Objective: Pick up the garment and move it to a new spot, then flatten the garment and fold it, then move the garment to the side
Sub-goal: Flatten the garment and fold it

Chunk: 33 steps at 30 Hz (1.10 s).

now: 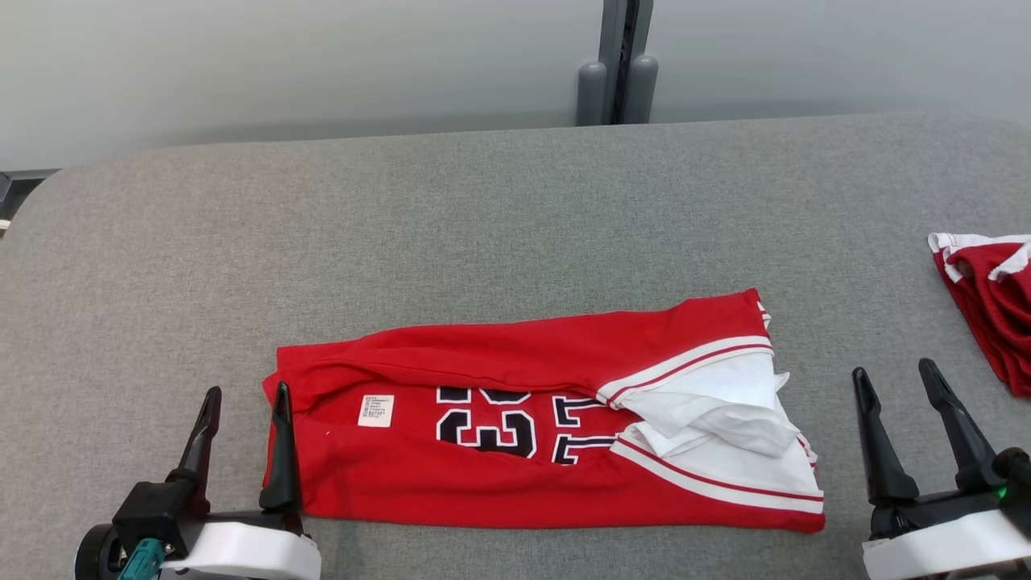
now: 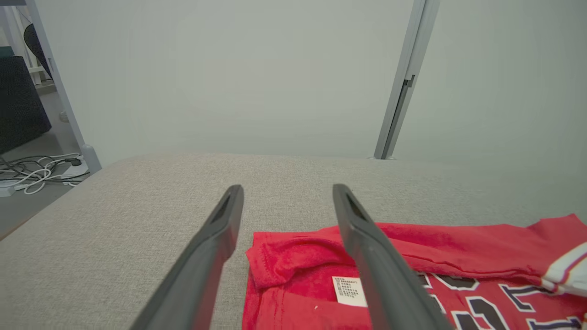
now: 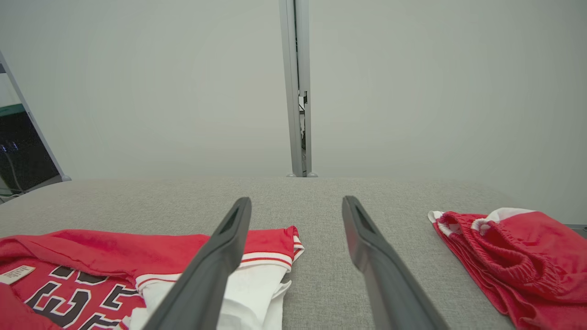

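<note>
The folded red jersey [image 1: 515, 419] lies on the grey bench [image 1: 483, 225] between both hands. The left hand [image 1: 247, 392], spread and empty, has one finger over the jersey's left edge. The right hand [image 1: 894, 369], also spread and empty, is near its white-trimmed end. Another red garment [image 1: 987, 310] lies bunched at the bench's right edge, before a pale wall [image 1: 322, 64].

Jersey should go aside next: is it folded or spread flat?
Folded. The jersey lies as a narrow strip on the table, a flap turned down over the numbers' tops.
</note>
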Available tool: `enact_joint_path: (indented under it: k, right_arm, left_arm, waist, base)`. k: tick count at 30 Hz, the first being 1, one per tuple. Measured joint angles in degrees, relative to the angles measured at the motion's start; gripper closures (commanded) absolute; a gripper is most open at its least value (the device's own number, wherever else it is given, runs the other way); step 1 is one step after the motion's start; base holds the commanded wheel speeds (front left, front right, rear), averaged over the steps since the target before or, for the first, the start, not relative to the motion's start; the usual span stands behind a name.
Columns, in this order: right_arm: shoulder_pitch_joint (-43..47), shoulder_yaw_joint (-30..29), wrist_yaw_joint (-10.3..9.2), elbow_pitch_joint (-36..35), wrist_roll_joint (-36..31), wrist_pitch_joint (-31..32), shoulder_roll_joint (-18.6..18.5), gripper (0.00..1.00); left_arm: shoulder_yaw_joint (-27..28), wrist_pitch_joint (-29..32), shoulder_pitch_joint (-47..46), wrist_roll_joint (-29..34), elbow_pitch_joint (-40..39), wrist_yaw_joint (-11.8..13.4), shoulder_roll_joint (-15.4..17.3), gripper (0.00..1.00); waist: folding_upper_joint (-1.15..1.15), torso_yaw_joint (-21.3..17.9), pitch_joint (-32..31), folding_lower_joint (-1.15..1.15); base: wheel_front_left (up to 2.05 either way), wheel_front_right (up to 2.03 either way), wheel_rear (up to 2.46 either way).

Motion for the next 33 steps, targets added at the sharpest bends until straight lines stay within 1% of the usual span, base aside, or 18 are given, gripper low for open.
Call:
enact_joint_path:
  k: [12, 16, 19, 23, 28, 33]
  right_arm:
    - [1.2, -0.7, 0.0, 0.0, 0.1, 1.1, 0.6, 0.0]
    - [0.6, -2.0, 0.0, 1.9, 0.8, 2.0, -0.1, 0.0]
    - [-1.3, -1.9, 0.0, 6.2, 1.7, 2.4, -1.4, 0.0]
    - [-4.5, 0.5, 0.0, 13.6, 3.3, 2.5, -2.5, 0.0]
    - [-8.0, 3.9, 0.0, 23.4, 5.9, 2.0, -2.9, 0.0]
    - [-10.4, 7.7, 0.0, 30.3, 8.9, 1.3, -3.0, 0.0]
  left_arm:
    - [-0.2, 0.0, -0.1, 0.0, 2.2, -0.8, -0.1, 0.0]
    - [-0.6, 0.0, -1.4, 0.2, 2.5, -1.4, 0.0, 0.0]
    - [-1.1, 0.0, -3.1, 0.8, 2.5, -1.9, -0.3, 0.0]
    - [-2.3, 0.0, -4.7, 1.4, 2.8, -2.5, -1.1, 0.0]
    - [-3.0, 0.0, -6.1, 1.6, 3.5, -3.3, -1.8, 0.0]
    - [-3.1, 0.0, -6.9, 2.0, 3.6, -3.8, -2.4, 0.0]
  waist:
    - [0.0, 0.6, -0.8, 0.0]
    - [0.0, 1.7, -0.1, 0.0]
    - [0.0, 3.1, 0.5, 0.0]
    - [0.0, 5.4, 1.3, 0.0]
    - [0.0, 8.1, 2.2, 0.0]
    - [0.0, 9.4, 3.3, 0.0]
  base:
    - [0.0, 0.0, 0.0]
    - [0.0, 0.0, 0.0]
    - [0.0, 0.0, 0.0]
    - [0.0, 0.0, 0.0]
    - [0.0, 0.0, 0.0]
    - [0.0, 0.0, 0.0]
